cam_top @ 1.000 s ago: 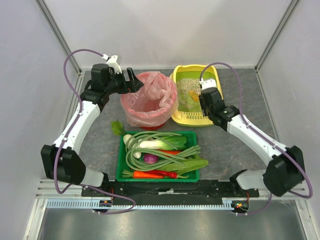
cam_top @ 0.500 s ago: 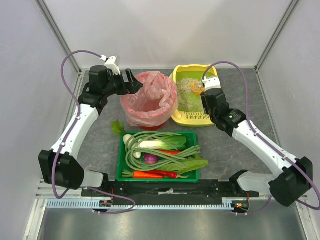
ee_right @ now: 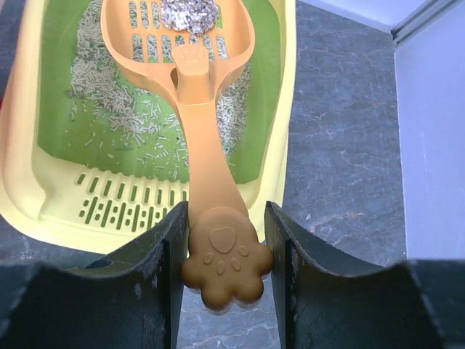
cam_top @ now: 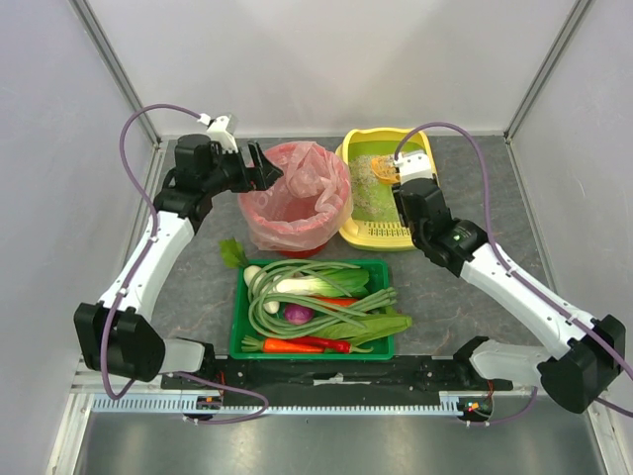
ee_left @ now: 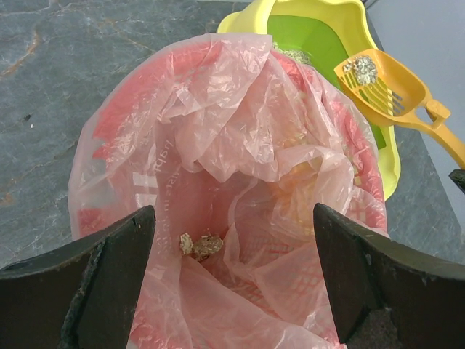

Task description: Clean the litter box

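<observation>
Above the litter box, far right on the table, my right end effector clamps a loaded scoop; next, I judge, carry it level to the bin, where my left end effector gapes.

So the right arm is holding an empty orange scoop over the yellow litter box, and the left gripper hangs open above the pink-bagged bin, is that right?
Not empty: the right wrist view shows a grey litter clump lying in the scoop. Otherwise yes: the right gripper holds it over the litter box, and the left gripper hangs open above the bin.
</observation>
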`<state>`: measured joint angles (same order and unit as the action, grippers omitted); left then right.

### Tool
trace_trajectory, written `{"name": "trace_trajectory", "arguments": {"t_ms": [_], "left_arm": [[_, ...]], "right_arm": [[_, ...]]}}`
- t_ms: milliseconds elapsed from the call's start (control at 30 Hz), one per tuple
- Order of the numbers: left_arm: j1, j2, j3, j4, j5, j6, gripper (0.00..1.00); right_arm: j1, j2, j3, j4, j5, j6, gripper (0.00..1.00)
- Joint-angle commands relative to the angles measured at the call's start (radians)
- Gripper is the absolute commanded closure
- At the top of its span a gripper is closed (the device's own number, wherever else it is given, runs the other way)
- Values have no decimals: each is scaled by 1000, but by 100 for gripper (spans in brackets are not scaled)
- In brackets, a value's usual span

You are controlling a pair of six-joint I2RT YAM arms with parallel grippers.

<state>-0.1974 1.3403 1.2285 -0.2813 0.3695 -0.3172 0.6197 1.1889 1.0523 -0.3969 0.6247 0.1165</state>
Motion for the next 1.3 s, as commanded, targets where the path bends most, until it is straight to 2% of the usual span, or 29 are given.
{"name": "trace_trajectory", "arguments": {"t_ms": [0, 100, 200, 300, 400, 500, 600, 700, 767, 833, 967, 1067, 1133, 1200, 1267], "left_arm": [[6, -41, -1, 45, 22, 3, 5], [6, -58, -10, 48, 9, 3, 5], [7, -61, -20, 53, 14, 7, 5], [6, -61, -23, 51, 20, 3, 5], [6, -72, -26, 54, 9, -2, 5], [7, -78, -38, 59, 8, 3, 5], [6, -72, -32, 54, 17, 9, 5], [6, -76, -31, 57, 11, 4, 5], [7, -79, -37, 60, 8, 1, 5], [7, -75, -37, 60, 19, 7, 5], [6, -70, -30, 59, 11, 6, 5], [6, -70, -31, 65, 12, 3, 5], [6, -69, -31, 60, 13, 7, 5], [6, -69, -29, 59, 2, 10, 5], [6, -72, -31, 63, -3, 7, 5]], "right_arm": [[55, 23, 66, 44, 29, 17, 100], [57, -20, 26, 72, 130, -23, 100], [54, -57, -25, 107, 95, -67, 100], [71, -22, 31, 89, 55, -35, 100], [63, -72, 5, 104, 156, -35, 100], [5, -109, -57, 136, 110, -46, 100], [17, -72, -11, 121, 21, -3, 100], [17, -106, -52, 153, 96, 19, 100], [5, -124, -77, 202, 64, -18, 100], [15, -95, -31, 155, 6, -26, 100], [18, -74, -30, 165, 88, -34, 100], [21, -72, -26, 178, -28, -46, 100], [31, -35, 8, 121, 18, -49, 100], [19, -46, -32, 138, 101, -57, 100], [-17, -67, -46, 188, 28, -46, 100]]}}
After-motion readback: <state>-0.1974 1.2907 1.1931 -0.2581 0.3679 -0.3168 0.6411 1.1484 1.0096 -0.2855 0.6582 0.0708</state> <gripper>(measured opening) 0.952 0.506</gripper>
